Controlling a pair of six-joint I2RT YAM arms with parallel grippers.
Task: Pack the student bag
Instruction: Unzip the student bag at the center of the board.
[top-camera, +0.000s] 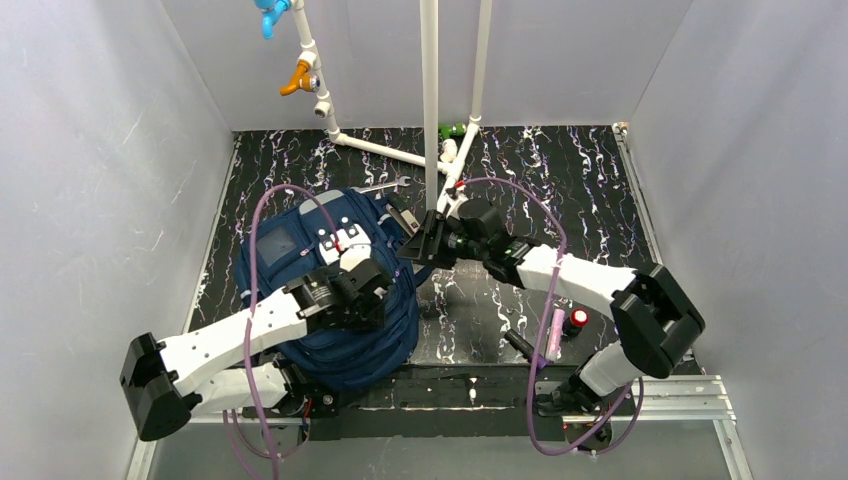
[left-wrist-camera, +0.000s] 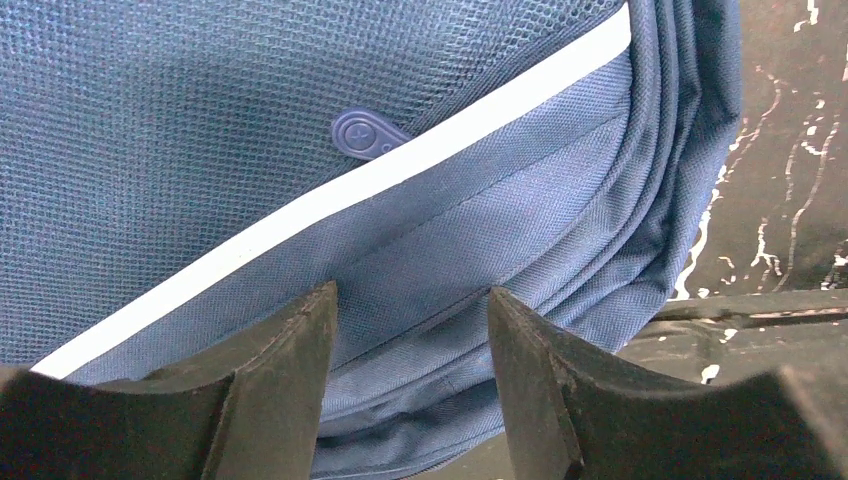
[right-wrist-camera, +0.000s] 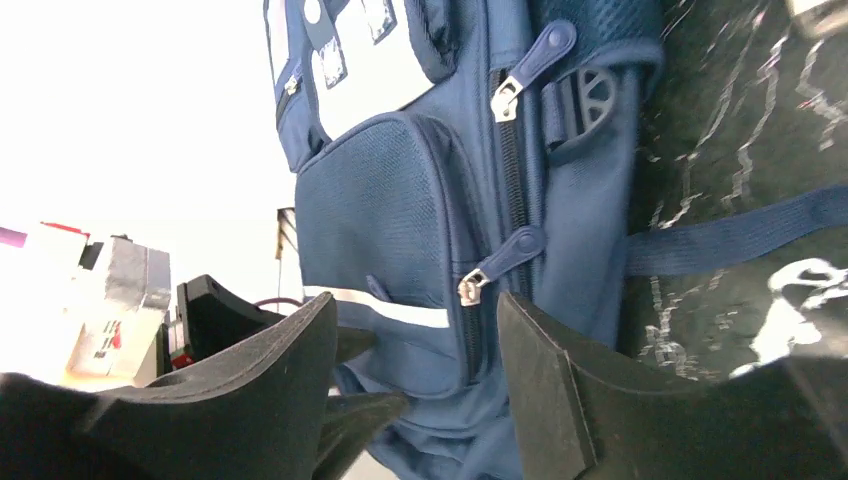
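Note:
The student bag (top-camera: 360, 355) is a navy backpack with a grey patch, lying on the left half of the black marbled table. My left gripper (top-camera: 380, 290) hovers over the bag's right side. In the left wrist view its jaws (left-wrist-camera: 410, 300) stand apart, and a fold of the bag's blue fabric (left-wrist-camera: 420, 250) below a white stripe lies between the fingertips. My right gripper (top-camera: 415, 245) is at the bag's right edge, near the top. It is open (right-wrist-camera: 415, 330) with nothing between its fingers, facing a side zip pull (right-wrist-camera: 497, 262). The left gripper's fingers (right-wrist-camera: 365, 405) show there too.
A white pipe frame (top-camera: 430, 100) rises behind the bag, with an orange fitting (top-camera: 298, 78) and a blue one (top-camera: 270, 15). A wrench (top-camera: 380, 185) lies by the bag's top. A red-capped item (top-camera: 576, 320), a pink marker (top-camera: 553, 330) and a black one (top-camera: 518, 343) lie near the right arm.

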